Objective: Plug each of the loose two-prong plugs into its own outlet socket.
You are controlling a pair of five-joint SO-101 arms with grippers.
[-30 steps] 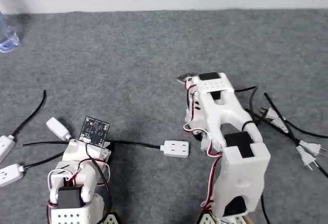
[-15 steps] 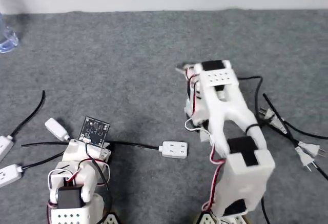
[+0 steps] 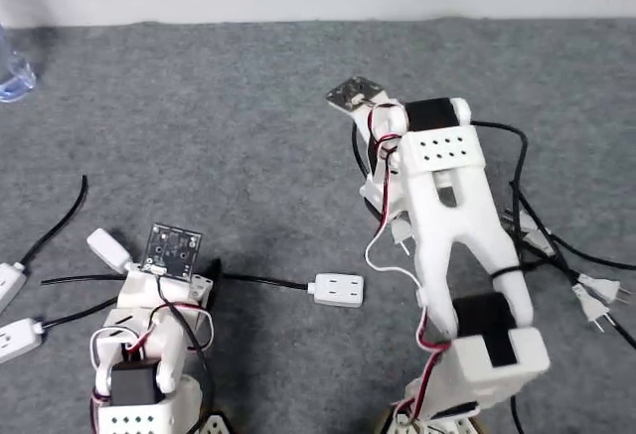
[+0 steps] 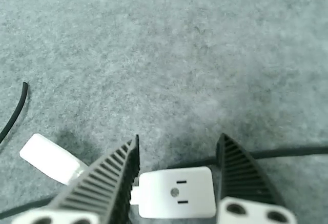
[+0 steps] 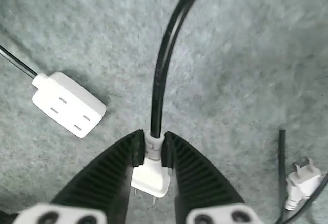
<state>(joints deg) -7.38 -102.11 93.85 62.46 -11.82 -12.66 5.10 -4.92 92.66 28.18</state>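
Right pincer (image 5: 152, 136): clenched on plug (image 5: 151, 178), jaws pinching its neck where the cord (image 5: 166, 55) enters. The prongs point back toward the wrist; the cord leads out past the tips. The free socket (image 5: 69, 103) lies on the carpet off to one side of the tips, apart from them. A spare plug (image 5: 303, 180) is on the other side, near.

Left pincer (image 4: 178, 141): jaws part open above socket (image 4: 177, 199), not grasping it. The socket lies below them, slot face up.

Handling, judged:
- The plug is light with a hard moulded body that won't give, but the smooth sides may slip.
- The prongs are thin and would bend if levered.
- The cord is stiff enough to twist the plug in the grip.
- Best hold is across the flat flanks of the body, prongs left bare. The present neck hold looks loose for pushing home.

Versus a second ago, in the high view:
- The right arm has stretched farther out over the carpet, wrist carried away from its base, cord dragged along.
- The left arm shifted slightly sideways.
- The free socket is unmoved.
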